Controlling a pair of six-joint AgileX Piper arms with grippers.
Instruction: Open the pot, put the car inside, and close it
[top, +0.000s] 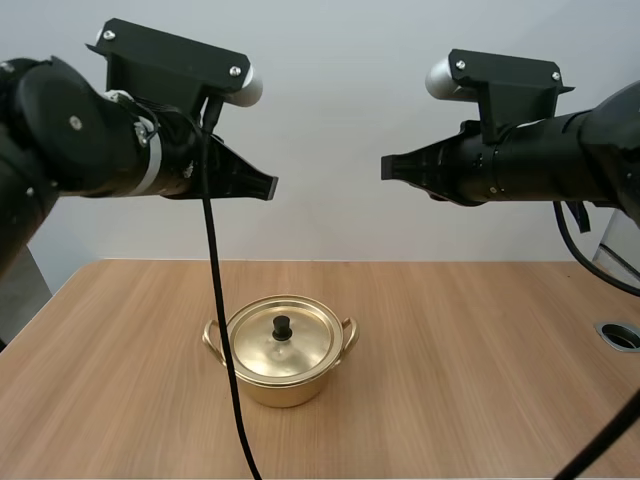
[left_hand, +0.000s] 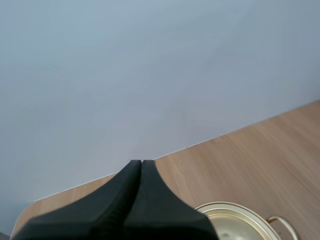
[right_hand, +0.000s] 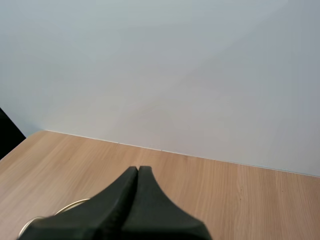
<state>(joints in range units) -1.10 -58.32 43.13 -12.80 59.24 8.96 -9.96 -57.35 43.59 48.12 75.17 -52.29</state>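
Observation:
A golden pot with two side handles stands on the wooden table, its lid on, a black knob in the lid's middle. My left gripper hangs high above and left of the pot, shut on nothing. My right gripper hangs high to the right, also shut and empty. In the left wrist view the fingers lie together as one wedge with the pot's rim just beyond them. The right wrist view has its fingers pressed together above the table.
A round grommet hole sits in the table near its right edge. Bare wood lies all around the pot. A plain pale wall rises behind the table's far edge.

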